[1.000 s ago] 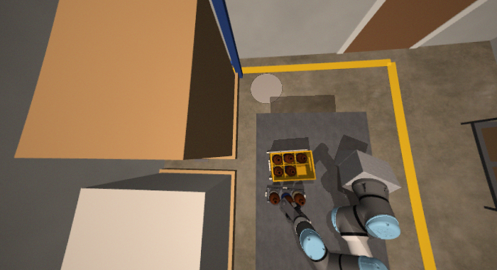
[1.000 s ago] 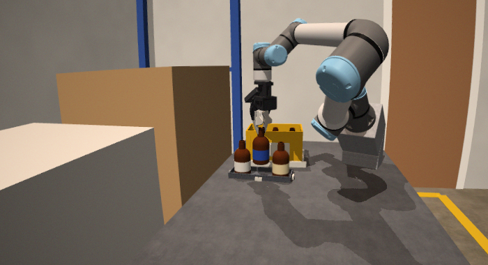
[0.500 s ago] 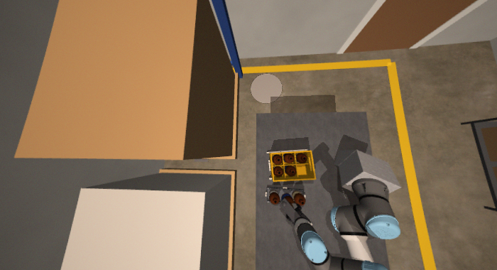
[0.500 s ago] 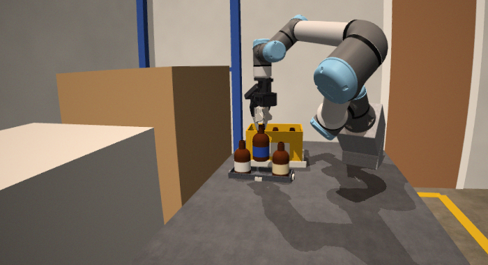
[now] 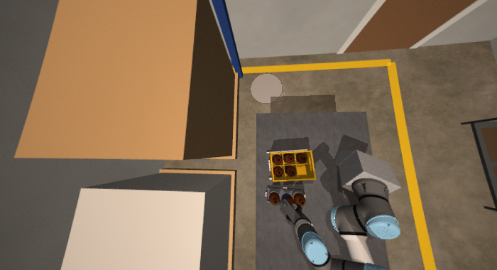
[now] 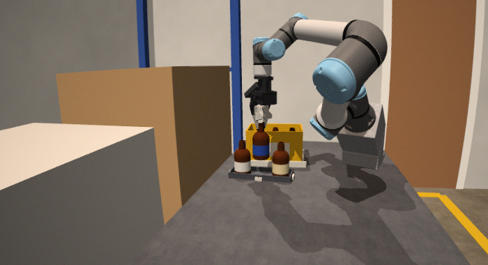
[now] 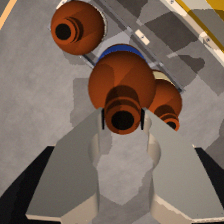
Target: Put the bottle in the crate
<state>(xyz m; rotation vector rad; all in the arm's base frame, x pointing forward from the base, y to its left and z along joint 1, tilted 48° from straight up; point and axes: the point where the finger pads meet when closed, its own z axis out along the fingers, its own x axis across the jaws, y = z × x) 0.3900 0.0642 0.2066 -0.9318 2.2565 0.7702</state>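
Note:
My gripper is shut on the neck of a brown bottle with a blue label and holds it upright, lifted above the grey tray. In the wrist view the bottle neck sits between my two fingers. Two other brown bottles stand in the tray, one with a white label and one with a cream label. The yellow crate stands just behind the tray. It holds several bottles, and its one empty slot is at the front right in the overhead view.
A grey block carries the arm's base at the right of the table. A tall brown box and a lower white-topped box stand left of the table. A blue post rises behind the crate.

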